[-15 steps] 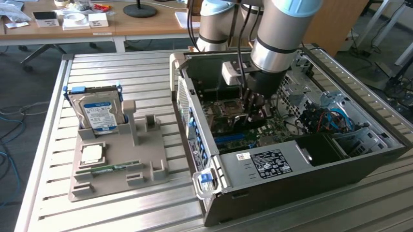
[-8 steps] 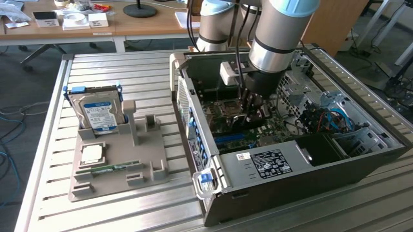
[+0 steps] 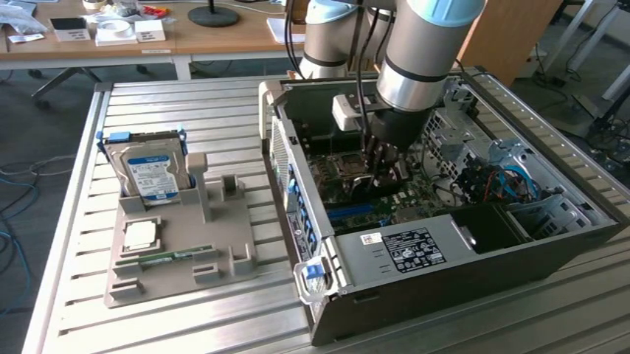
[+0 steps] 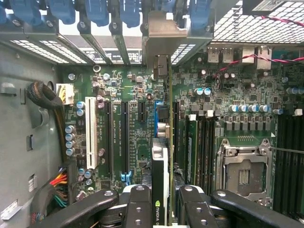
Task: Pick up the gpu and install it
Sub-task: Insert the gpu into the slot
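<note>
Your gripper (image 4: 160, 202) has its fingers partly closed and pinched on the gpu (image 4: 161, 156), which they hold edge-on. The card stands upright inside the open computer case (image 3: 414, 254), over the motherboard (image 4: 128, 142) along its blue slot (image 4: 157, 106). Farther off, its metal bracket end meets the case's rear slot openings.

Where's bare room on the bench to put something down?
Bare slats between hard drive and desk, and between tray and near edge. Narrow strip between tray and computer case. Crowded inside the case, around pincer and graphics card.
</note>
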Motion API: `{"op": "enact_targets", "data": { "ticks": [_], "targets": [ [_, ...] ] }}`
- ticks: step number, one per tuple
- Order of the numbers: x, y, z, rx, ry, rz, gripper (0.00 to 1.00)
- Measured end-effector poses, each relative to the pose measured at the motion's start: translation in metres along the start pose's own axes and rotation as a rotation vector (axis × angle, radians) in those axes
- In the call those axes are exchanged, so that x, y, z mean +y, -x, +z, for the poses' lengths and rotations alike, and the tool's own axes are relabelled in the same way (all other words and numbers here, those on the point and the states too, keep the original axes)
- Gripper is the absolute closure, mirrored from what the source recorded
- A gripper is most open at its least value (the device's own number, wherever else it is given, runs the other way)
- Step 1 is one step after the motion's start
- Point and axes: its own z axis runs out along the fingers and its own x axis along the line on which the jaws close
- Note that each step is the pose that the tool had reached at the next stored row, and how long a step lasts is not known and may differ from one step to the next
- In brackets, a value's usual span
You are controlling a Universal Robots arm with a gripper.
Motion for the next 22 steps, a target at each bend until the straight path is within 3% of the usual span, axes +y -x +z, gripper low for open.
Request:
{"op": "enact_targets", "data": {
  "ticks": [22],
  "targets": [
    [0.0042,-0.0007,0.0028,0.0,0.0,0.0,0.73]
  ]
}}
